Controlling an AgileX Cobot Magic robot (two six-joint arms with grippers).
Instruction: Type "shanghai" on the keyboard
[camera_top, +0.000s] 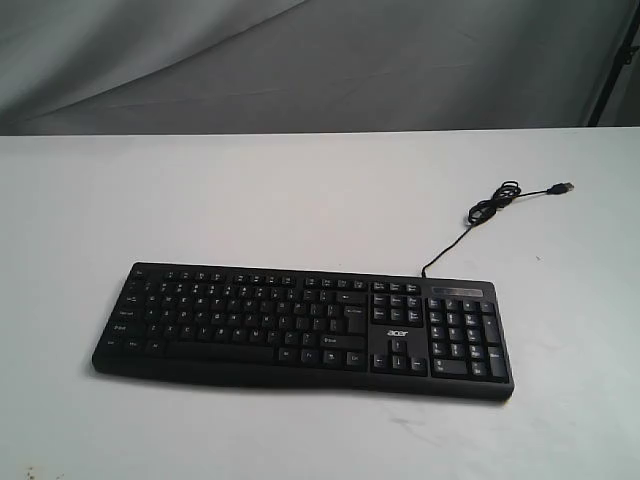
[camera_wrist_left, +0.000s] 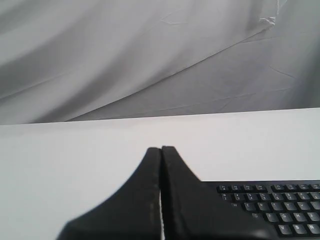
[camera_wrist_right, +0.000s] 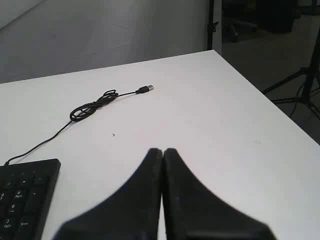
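My left claw (camera_wrist_left: 161, 150) was closed, its two black fingers pressed flat against each other along a thin seam. My right claw (camera_wrist_right: 163, 151) was the same, fingers together tip to tip. Neither claw touched anything; both hung above the white table (camera_top: 300, 190).

The black Acer keyboard (camera_top: 305, 330) lay flat on that table, toward the near edge in the exterior view, slightly skewed so that its right end sat nearer the camera. Its number pad (camera_top: 465, 335) was at the right end, with the white logo (camera_top: 398, 334) just left of it, above the arrow keys.

From my left wrist I saw the keyboard's upper left corner just beside my fingers, apart from them. From my right wrist I saw only its number-pad corner, off to one side of my fingers.

The thin black cable (camera_wrist_right: 92, 107) left the keyboard's back edge near the number pad, ran away across the table, bunched into a loose coil and ended in a USB plug (camera_wrist_right: 146, 89) lying bare on the tabletop. Grey cloth (camera_top: 300, 60) hung behind the table.
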